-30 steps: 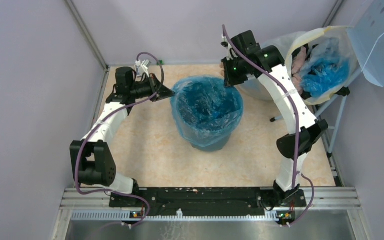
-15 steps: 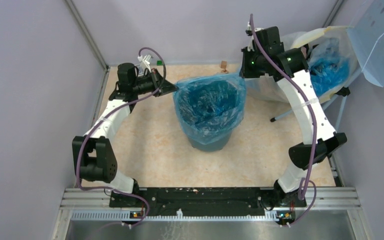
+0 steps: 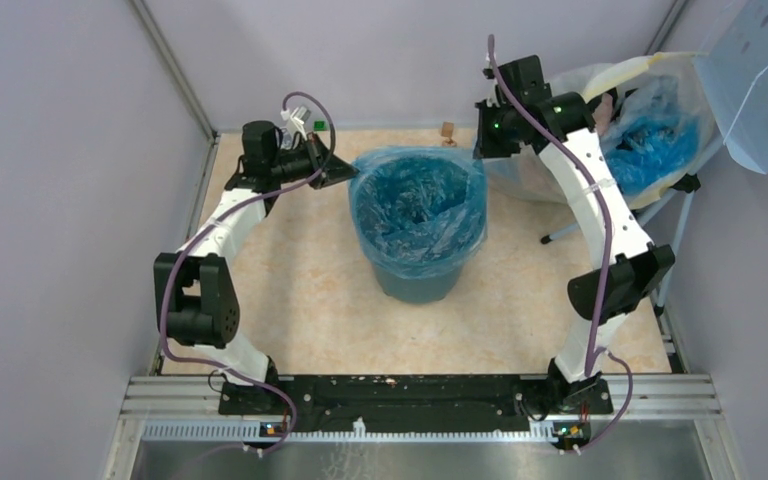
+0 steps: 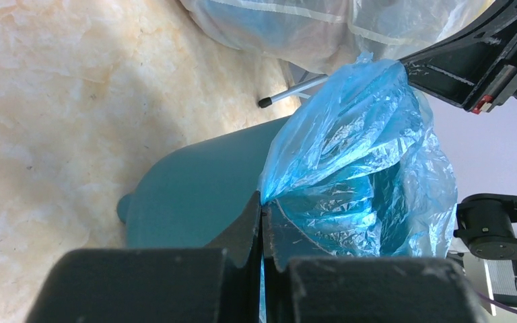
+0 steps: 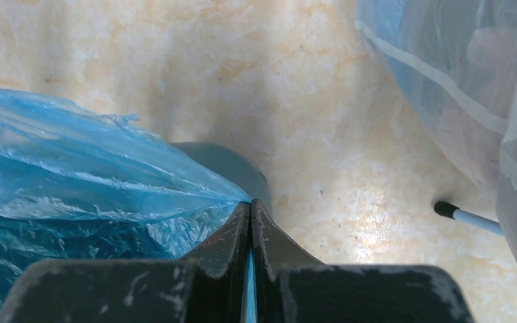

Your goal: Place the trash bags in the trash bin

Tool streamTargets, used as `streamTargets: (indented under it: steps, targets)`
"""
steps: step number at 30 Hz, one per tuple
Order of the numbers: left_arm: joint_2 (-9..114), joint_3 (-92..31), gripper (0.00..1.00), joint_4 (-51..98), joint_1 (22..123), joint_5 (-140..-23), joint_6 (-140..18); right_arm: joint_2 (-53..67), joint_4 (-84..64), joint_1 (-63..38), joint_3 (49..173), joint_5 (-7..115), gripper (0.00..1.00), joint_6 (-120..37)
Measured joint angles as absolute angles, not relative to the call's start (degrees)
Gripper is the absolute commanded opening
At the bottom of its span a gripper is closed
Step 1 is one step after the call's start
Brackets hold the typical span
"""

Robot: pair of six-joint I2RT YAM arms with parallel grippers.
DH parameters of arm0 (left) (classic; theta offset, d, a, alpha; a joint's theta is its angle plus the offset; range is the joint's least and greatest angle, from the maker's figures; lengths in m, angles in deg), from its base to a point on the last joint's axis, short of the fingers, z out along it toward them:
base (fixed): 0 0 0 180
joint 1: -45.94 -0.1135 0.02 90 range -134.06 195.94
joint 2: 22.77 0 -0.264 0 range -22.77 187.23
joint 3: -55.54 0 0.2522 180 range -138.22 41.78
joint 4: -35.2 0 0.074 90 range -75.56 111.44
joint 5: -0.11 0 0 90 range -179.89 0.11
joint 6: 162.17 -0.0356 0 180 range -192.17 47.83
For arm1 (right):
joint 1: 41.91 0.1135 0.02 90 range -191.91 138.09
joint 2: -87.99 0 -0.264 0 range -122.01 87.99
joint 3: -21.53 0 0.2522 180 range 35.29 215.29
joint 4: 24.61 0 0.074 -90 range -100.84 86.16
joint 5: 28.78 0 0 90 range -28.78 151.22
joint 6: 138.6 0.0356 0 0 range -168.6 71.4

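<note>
Left gripper (image 4: 261, 205) and right gripper (image 5: 251, 207) each clamped on bag (image 4: 350, 148) hem; film limp, slippery (probably tears easily); bin (image 4: 195, 182) just beneath.

Bin (image 3: 415, 288) mouth open from above, lined by the blue bag (image 3: 417, 212). Left gripper (image 3: 348, 178) and right gripper (image 3: 480, 155) pinch its rim either side. White sack (image 3: 520, 178) crowds the right.
</note>
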State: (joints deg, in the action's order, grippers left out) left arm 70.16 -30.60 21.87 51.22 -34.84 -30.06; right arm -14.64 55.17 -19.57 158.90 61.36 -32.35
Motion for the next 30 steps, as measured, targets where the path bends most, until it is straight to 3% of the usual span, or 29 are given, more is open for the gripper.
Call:
streamTargets:
  steps: [4, 9, 14, 20, 25, 30]
  targets:
    - [70.8, -29.9, 0.00, 21.2, 51.2, -34.6, -30.1, -14.8, 55.1, -20.0, 155.7, 60.0, 0.13, -31.9]
    - [70.9, -28.5, 0.00, 19.9, 51.2, -33.7, -30.3, -14.7, 54.3, -20.8, 151.2, 57.8, 0.42, -30.8]
    - [70.9, -28.2, 0.00, 18.1, 51.2, -33.1, -30.8, -11.7, 52.6, -22.4, 149.9, 54.6, 0.56, -29.6]
    - [70.9, -28.2, 0.00, 16.8, 51.2, -32.7, -31.8, -1.4, 49.4, -26.5, 143.3, 49.4, 0.61, -26.3]
    - [70.9, -28.1, 0.00, 16.3, 51.2, -32.7, -32.1, 10.5, 44.7, -28.7, 132.1, 46.1, 0.48, -20.6]
    - [70.9, -27.1, 0.00, 16.3, 51.2, -32.8, -32.0, 22.5, 38.1, -29.2, 115.2, 43.0, 0.51, -12.2]
